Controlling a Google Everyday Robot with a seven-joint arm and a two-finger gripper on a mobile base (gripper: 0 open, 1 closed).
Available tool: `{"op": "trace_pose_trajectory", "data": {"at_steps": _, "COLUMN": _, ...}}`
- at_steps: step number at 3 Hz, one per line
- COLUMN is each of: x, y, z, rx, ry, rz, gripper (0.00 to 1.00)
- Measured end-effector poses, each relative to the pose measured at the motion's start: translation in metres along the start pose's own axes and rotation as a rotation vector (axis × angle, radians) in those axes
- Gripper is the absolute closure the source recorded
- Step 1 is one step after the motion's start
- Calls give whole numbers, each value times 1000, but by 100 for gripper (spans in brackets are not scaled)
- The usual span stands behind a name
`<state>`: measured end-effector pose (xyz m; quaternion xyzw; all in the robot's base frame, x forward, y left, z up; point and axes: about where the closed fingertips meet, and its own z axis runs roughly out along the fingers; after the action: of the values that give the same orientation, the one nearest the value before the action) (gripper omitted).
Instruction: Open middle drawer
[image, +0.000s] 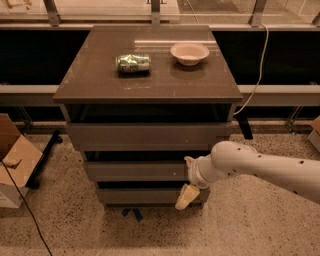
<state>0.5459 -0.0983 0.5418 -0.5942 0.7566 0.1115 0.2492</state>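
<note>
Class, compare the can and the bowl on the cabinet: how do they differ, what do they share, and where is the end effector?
The can is green and lies on its side; the bowl is pale and sits upright. The can is cylindrical; the bowl is round and open. Both rest on the cabinet top, apart. The end effector is low, below the middle drawer's right end.

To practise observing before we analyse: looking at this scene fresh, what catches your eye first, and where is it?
The thick white robot arm reaching in from the right stands out first, its gripper low by the right end of the middle drawer. Next, on the grey-brown cabinet top, a green can lies on its side, left of a pale bowl.
</note>
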Motion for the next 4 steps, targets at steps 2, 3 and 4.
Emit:
{"op": "trace_pose_trajectory", "data": {"at_steps": 2, "x": 23, "y": -28, "z": 49, "rx": -26, "ry": -18, "rz": 25, "gripper": 0}}
{"op": "trace_pose_trajectory", "data": {"at_steps": 3, "x": 23, "y": -30, "z": 52, "rx": 0, "ry": 4, "rz": 24, "gripper": 0}}
{"op": "trace_pose_trajectory", "data": {"at_steps": 4, "x": 28, "y": -40, "z": 60, "rx": 57, "ry": 33, "rz": 19, "gripper": 0}}
